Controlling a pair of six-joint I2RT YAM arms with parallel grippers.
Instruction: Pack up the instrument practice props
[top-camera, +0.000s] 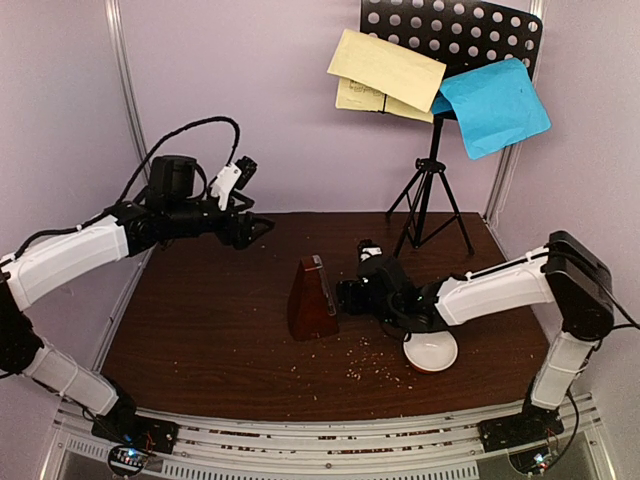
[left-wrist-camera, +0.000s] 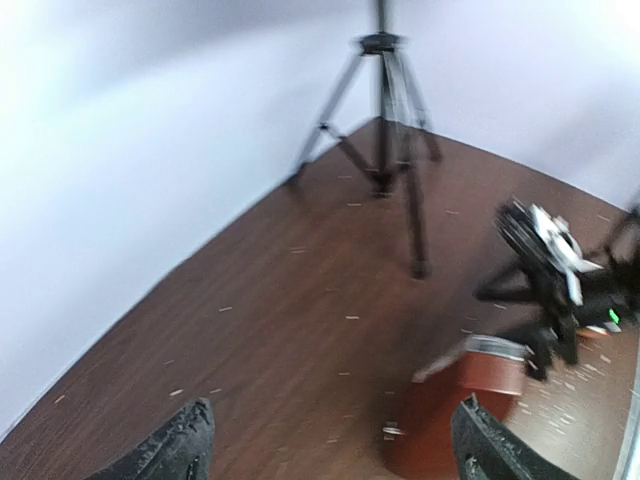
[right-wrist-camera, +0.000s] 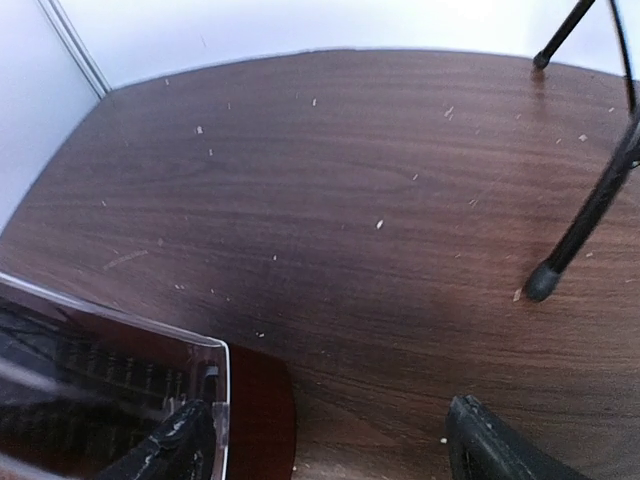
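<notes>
The metronome (top-camera: 312, 298) stands upright at the middle of the tabletop (top-camera: 200, 330), its long axis vertical and narrowing to the top. The right claw (top-camera: 350, 296) sits low just beside it, with the metronome at about 9 o'clock from it in the top view. Its fingers are spread and empty. The clear cover (right-wrist-camera: 110, 380) lies at the left finger (right-wrist-camera: 180, 440), not between the two, and contact cannot be judged. The left claw (top-camera: 258, 226), also spread and empty, hangs well apart toward 10 o'clock. The right arm is nearer, and it probably needs a shift toward 9 o'clock to straddle the body.
</notes>
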